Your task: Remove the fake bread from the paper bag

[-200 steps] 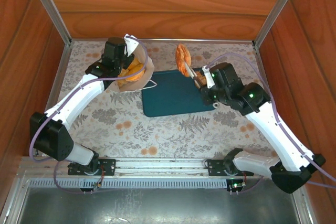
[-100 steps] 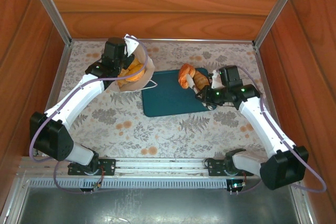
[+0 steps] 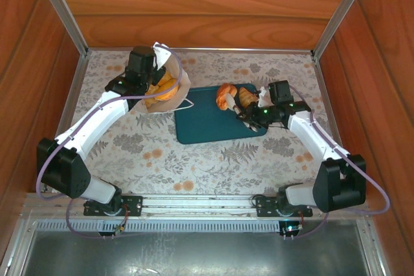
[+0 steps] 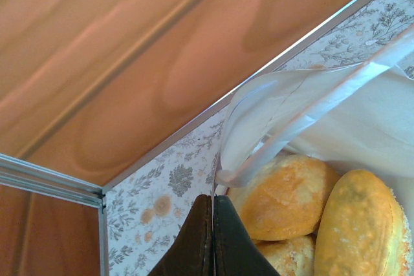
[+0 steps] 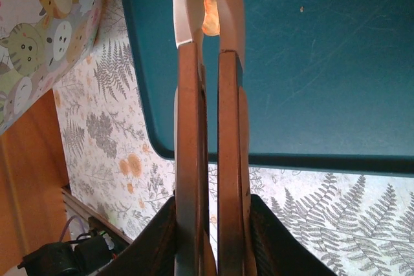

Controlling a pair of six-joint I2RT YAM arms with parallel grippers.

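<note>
Where the right gripper [image 3: 257,112] stood: over the right edge of the dark teal tray [image 3: 204,127], which lay at the middle of the table [image 3: 194,166]
Hold of the right gripper: jaws pressed onto the handle end of the wooden tongs [image 5: 207,159], squeezing the two wooden arms close together
Tips of the wooden tongs: clamped on one orange pastry [image 3: 226,95]; in the right wrist view an orange bit of it showed between the tips
Place of the orange pastry: out of the bag, over the tray's far-right part; whether it touched the tray could not be told
Hold of the left gripper [image 4: 212,208]: fingers together, pinching the rim of the paper bag [image 4: 362,114]
Place of the paper bag: upright toward the table's far-left corner, just left of the tray, mouth open, a thin loop handle [image 3: 186,103] hanging toward the tray
Rest of the fake bread: several golden rolls [image 4: 288,192] lay inside the bag, just beside the left gripper
</note>
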